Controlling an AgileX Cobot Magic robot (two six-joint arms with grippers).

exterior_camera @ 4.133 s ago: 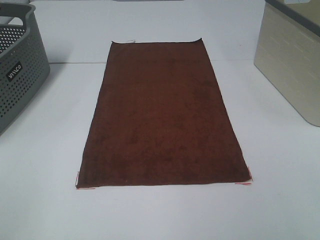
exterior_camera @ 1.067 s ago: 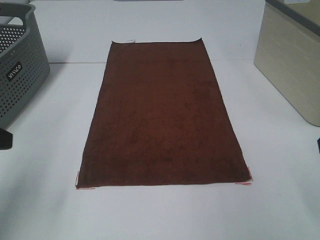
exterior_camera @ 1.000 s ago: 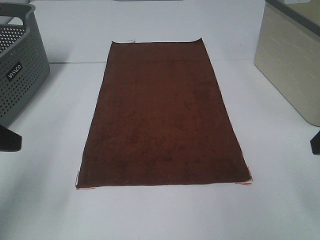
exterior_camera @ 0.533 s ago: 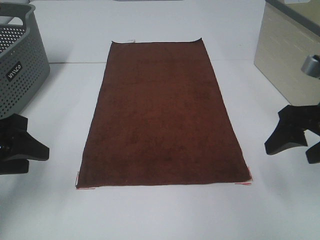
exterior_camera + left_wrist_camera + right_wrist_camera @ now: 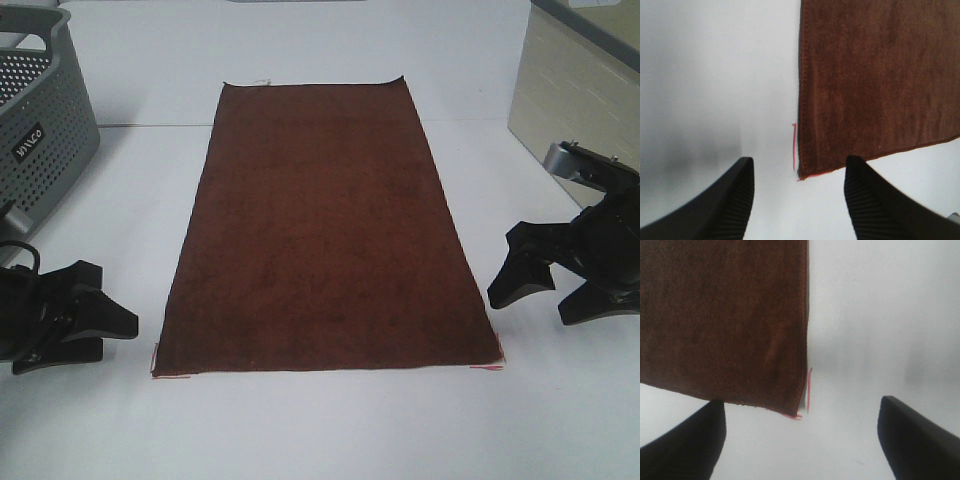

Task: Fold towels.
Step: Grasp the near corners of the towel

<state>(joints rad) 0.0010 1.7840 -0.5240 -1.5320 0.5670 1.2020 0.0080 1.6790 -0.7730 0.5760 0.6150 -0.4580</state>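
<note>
Grey perforated basket (image 5: 40, 130) stands at the far left of the white table (image 5: 320, 430), position unchanged. Left gripper (image 5: 114, 336) has advanced inward since half a second ago and now sits just left of the towel's near left corner, jaws about half open, holding nothing. Towel (image 5: 320, 230) lies flat and fully unfolded in the centre, long side running near to far, unmoved; red marks (image 5: 170, 376) flank its near corners. Right gripper (image 5: 530, 306) has likewise come in toward the near right corner, jaws apart and empty. Beige bin (image 5: 580, 130) remains far right.
</note>
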